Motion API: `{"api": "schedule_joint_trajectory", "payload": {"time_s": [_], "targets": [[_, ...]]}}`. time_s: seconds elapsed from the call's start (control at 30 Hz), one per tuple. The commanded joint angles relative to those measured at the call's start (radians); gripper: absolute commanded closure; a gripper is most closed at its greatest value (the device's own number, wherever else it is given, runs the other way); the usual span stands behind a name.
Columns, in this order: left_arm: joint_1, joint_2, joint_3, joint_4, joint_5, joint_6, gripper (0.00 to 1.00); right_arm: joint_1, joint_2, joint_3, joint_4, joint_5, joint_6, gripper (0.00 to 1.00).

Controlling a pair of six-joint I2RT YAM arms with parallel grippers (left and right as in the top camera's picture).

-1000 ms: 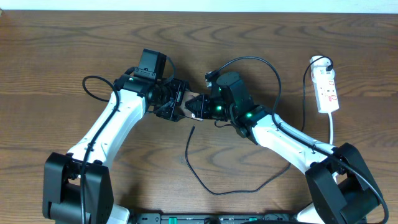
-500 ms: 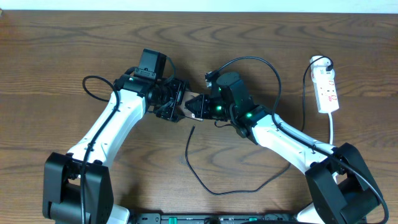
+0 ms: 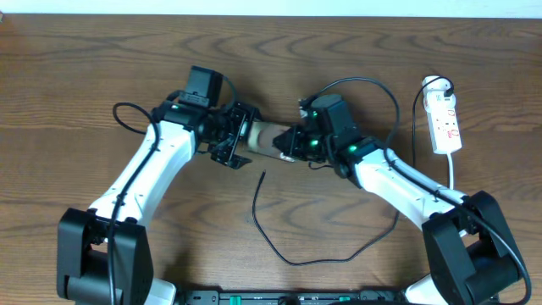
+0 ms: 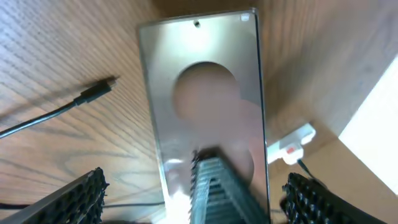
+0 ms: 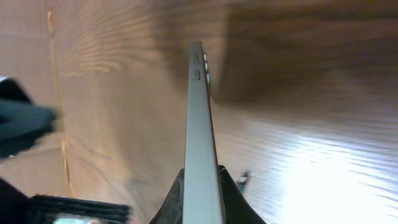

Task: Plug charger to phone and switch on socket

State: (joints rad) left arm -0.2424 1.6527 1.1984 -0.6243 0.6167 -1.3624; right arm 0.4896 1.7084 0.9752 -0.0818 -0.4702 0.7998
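The phone (image 3: pixel 267 137) hangs between the two arms above the table, and my right gripper (image 3: pixel 290 144) is shut on its right end. In the right wrist view the phone (image 5: pixel 199 124) shows edge-on, clamped between both fingers of that gripper (image 5: pixel 202 180). My left gripper (image 3: pixel 244 135) stands open around the phone's left end. In the left wrist view its fingers (image 4: pixel 78 199) are well apart from the glossy phone (image 4: pixel 199 93). The charger's plug tip (image 3: pixel 263 175) lies free on the table below the phone, its black cable looping toward the front. The socket (image 3: pixel 445 123) lies at the far right.
The charger's plug tip (image 4: pixel 93 93) lies left of the phone in the left wrist view, and the white socket (image 4: pixel 292 143) shows to the right. The charger cable (image 3: pixel 292 258) curves across the front middle of the wooden table (image 3: pixel 85 76). The socket's white cord (image 3: pixel 451 178) runs forward.
My left gripper has opened wide and let go of the phone. The right gripper has shifted a little to the right with the phone in it. The charger has not moved.
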Motion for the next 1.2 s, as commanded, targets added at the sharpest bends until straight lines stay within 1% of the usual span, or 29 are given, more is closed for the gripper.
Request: {"api": "schedule_joint_trajectory", "payload": {"time_s": [0.0,0.13,0.23,0.3,0.33,0.47,0.57,0.77,0.93,1.07,1.17], "targets": [[0.077,-0.02,0.031,-0.002,0.137,0.166,0.11,-0.061,-0.001,0.012,-0.006,-0.018,-0.024,0.99],[0.159,-0.02,0.031,-0.001,0.211,0.355,0.11,-0.118,-0.001,0.012,0.017,-0.097,-0.03,0.99],[0.214,-0.02,0.031,-0.001,0.272,0.47,0.11,-0.161,-0.001,0.012,0.092,-0.185,-0.025,0.99],[0.248,-0.02,0.031,0.002,0.307,0.508,0.11,-0.195,-0.001,0.012,0.161,-0.237,0.025,0.99],[0.278,-0.02,0.031,0.01,0.32,0.525,0.11,-0.228,-0.001,0.012,0.222,-0.274,0.092,0.99],[0.305,-0.02,0.024,0.063,0.353,0.555,0.11,-0.266,-0.001,0.012,0.323,-0.33,0.202,0.99],[0.305,-0.02,0.009,0.14,0.396,0.554,0.1,-0.268,-0.001,0.012,0.364,-0.338,0.239,0.99],[0.304,-0.02,0.0,0.204,0.397,0.554,0.1,-0.267,-0.001,0.012,0.363,-0.338,0.322,0.99],[0.304,-0.02,0.0,0.238,0.401,0.555,0.1,-0.267,-0.001,0.012,0.364,-0.336,0.422,0.99],[0.304,-0.02,-0.008,0.313,0.474,0.558,0.1,-0.267,-0.001,0.012,0.375,-0.337,0.477,0.99],[0.304,-0.02,-0.014,0.357,0.483,0.539,0.1,-0.265,-0.001,0.012,0.397,-0.337,0.527,0.99]]}}
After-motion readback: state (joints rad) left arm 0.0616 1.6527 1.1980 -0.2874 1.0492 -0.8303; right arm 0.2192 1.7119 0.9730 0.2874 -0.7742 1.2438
